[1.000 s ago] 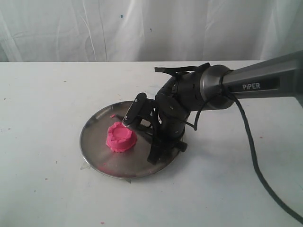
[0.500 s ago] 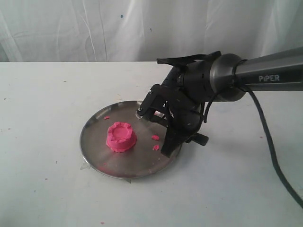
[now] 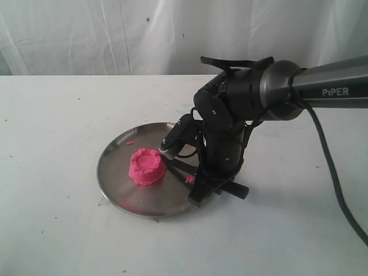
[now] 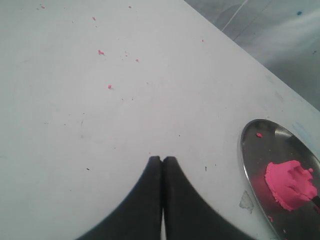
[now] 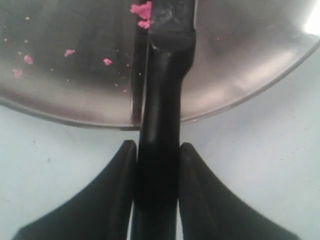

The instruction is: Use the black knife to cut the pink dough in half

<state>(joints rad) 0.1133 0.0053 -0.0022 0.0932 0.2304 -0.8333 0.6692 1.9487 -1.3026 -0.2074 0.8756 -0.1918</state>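
Observation:
The pink dough [image 3: 147,166] sits whole, round with a dented top, on the steel plate [image 3: 109,156]; it also shows in the left wrist view [image 4: 290,182]. My right gripper [image 3: 201,187] [image 5: 157,150] is shut on the handle of the black knife [image 3: 181,167] [image 5: 162,100] at the plate's right rim. The blade lies low over the plate and points at the dough's right side. My left gripper [image 4: 162,160] is shut and empty over bare table, left of the plate [image 4: 243,150].
Small pink crumbs [image 3: 188,179] [image 5: 142,10] lie on the plate [image 5: 240,60] near the blade. More crumbs [image 4: 101,52] dot the white table. A white curtain hangs behind the table. The right arm's cable [image 3: 322,149] trails to the right.
The right wrist pulled back from the dough to the right, then turned and dropped. The knife now lies low across the plate's right rim. The dough stays in one piece.

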